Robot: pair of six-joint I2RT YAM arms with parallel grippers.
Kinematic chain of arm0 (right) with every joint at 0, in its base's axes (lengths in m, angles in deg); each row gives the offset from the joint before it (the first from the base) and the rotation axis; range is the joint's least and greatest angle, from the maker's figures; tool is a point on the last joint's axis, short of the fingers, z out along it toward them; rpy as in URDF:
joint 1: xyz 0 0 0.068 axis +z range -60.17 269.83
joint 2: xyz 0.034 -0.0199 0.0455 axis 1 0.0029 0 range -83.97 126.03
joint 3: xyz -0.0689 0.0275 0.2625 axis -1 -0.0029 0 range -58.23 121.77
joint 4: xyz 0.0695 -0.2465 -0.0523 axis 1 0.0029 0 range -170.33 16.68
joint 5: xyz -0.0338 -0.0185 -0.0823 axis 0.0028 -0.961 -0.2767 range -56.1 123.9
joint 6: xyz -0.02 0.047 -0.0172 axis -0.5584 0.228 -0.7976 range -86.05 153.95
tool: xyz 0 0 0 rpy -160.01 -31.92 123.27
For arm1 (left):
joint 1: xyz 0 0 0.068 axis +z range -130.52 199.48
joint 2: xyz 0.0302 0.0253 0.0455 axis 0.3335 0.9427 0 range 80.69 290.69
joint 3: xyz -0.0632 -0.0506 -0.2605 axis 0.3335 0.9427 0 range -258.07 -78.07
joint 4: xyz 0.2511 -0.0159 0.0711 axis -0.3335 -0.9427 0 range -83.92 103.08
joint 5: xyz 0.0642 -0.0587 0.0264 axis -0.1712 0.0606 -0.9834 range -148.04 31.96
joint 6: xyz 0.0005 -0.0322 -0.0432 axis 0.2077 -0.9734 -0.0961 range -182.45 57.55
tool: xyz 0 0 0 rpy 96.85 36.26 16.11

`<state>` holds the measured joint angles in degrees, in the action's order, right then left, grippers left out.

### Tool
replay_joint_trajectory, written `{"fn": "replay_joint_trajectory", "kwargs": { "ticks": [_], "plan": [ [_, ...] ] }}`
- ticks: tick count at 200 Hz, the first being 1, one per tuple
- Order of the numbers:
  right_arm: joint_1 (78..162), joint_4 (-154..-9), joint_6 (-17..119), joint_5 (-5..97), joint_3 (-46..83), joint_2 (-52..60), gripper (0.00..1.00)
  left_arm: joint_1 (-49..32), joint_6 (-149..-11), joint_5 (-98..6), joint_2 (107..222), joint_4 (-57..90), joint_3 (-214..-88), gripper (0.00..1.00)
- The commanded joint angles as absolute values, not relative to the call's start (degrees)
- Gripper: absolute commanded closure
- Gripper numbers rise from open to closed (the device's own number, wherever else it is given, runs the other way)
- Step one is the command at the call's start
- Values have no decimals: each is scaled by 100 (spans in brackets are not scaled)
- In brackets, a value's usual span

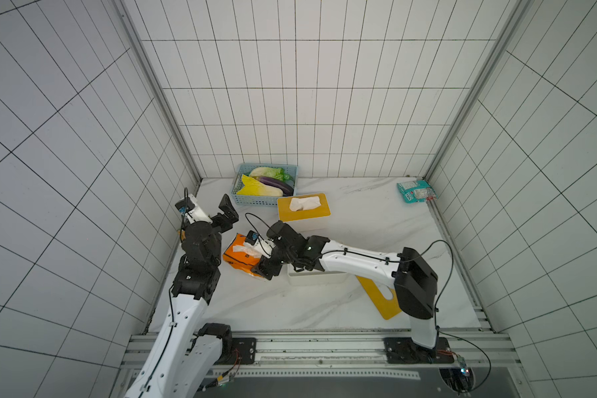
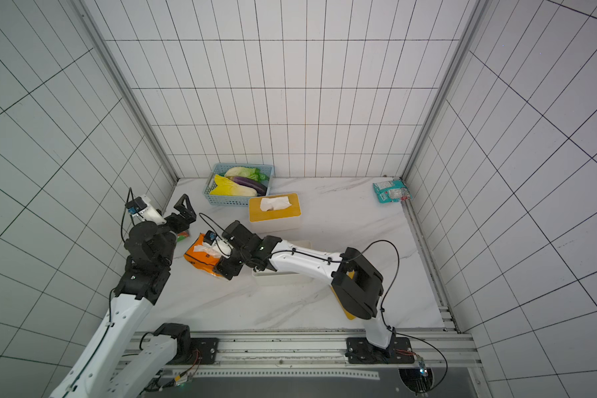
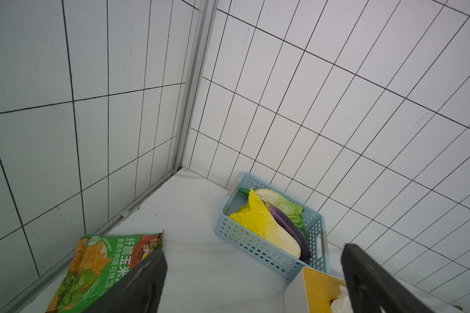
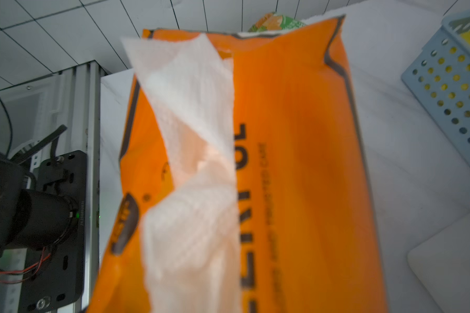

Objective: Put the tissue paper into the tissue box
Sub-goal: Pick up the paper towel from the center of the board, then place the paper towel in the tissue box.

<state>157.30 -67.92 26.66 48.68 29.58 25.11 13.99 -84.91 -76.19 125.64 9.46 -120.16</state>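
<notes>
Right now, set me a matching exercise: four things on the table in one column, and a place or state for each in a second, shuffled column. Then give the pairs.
1. orange tissue pack
2. blue basket
3. teal snack packet
4. green chip bag

A. in the far right corner of the table
B. holds an eggplant and a napa cabbage
C. lies flat by the left wall
D. a white tissue sticks out of it

Pairs: 1-D, 2-B, 3-A, 4-C
</notes>
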Motion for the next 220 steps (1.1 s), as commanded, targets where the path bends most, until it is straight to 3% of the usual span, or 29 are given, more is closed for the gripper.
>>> {"fn": "replay_joint_trajectory", "kwargs": {
  "ticks": [1,70,143,220],
  "plan": [
    [15357,-6463,1825,5683,2401,1923,20,1439,-8407,-7645,12476,1097,-11953,2],
    [13698,-5344,-84,7807,1495,716,21,1456,-8425,-7589,12507,1106,-11942,1],
    [12797,-4130,-1755,8378,1586,1068,21,1465,-8431,-7538,12542,1110,-11952,2],
    [12728,-3858,-2178,8099,1652,1544,21,1465,-8433,-7518,12560,1106,-11949,2]
  ]
}}
